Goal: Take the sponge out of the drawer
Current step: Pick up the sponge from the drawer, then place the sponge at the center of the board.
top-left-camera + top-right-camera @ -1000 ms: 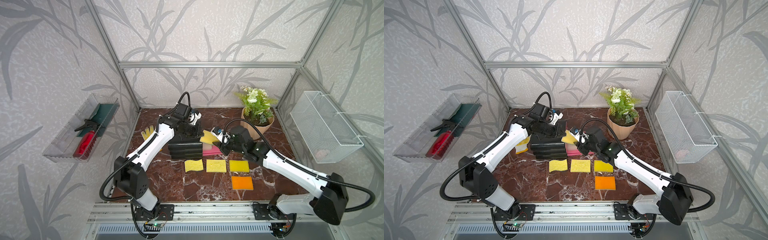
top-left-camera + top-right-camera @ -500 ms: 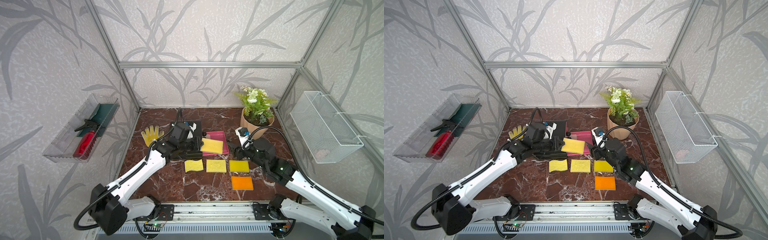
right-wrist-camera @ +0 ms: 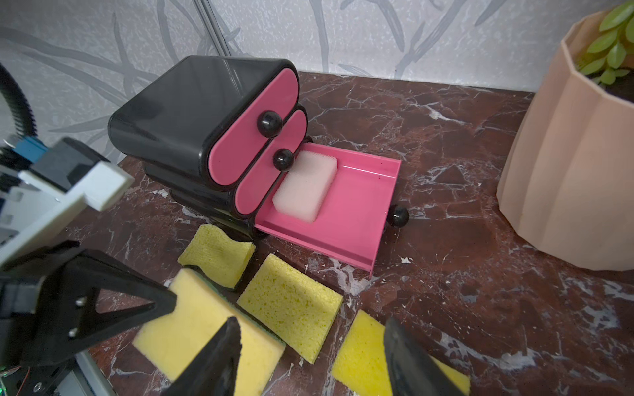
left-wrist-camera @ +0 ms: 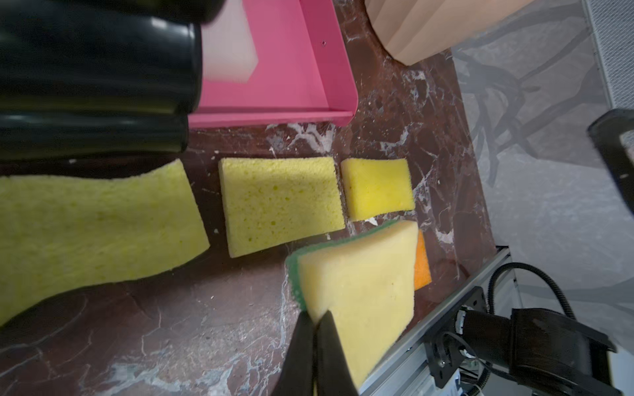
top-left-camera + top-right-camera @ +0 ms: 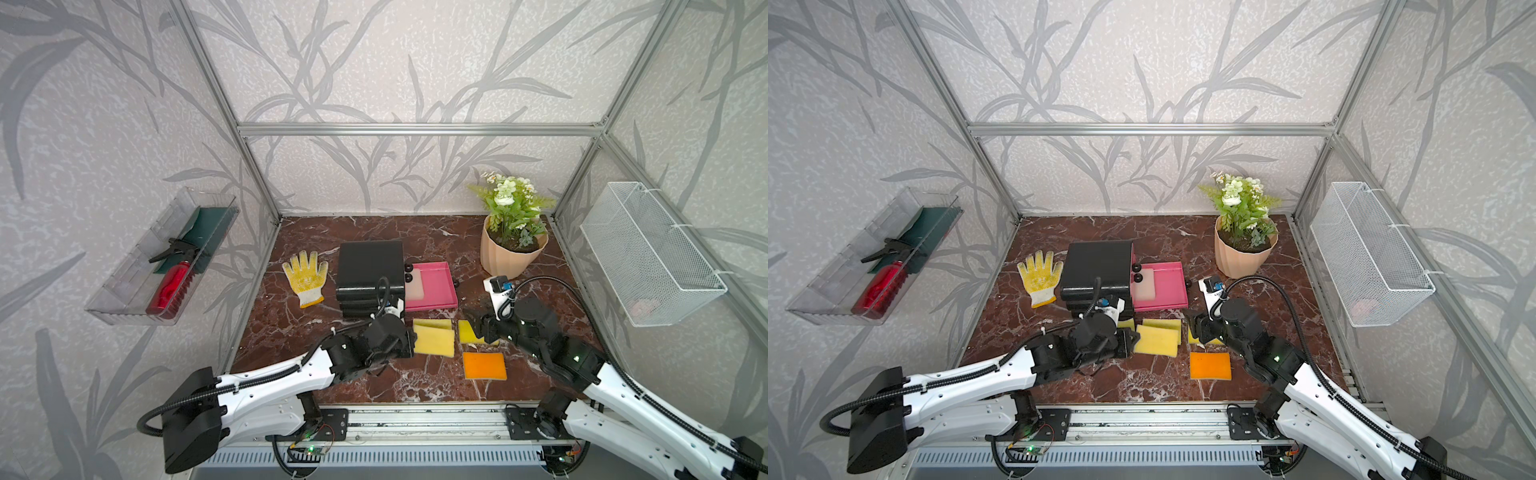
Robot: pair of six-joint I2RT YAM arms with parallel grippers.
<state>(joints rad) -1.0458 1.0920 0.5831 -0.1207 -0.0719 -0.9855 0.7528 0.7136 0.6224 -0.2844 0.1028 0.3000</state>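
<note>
Left end effector [image 4: 315, 319] pinches a green-backed sponge [image 4: 360, 284] just beside loose sponges [image 4: 281, 202]; right end effector [image 3: 310, 324] gapes, seemingly empty.

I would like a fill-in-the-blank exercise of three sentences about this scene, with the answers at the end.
The left gripper is shut on a yellow sponge with a ___ backing.
The sponge lying in the open pink drawer is ___.
The glove beside the cabinet is mostly ___.
Missing words: green; white; yellow.

High front stereo overviews, close wrist views
</note>
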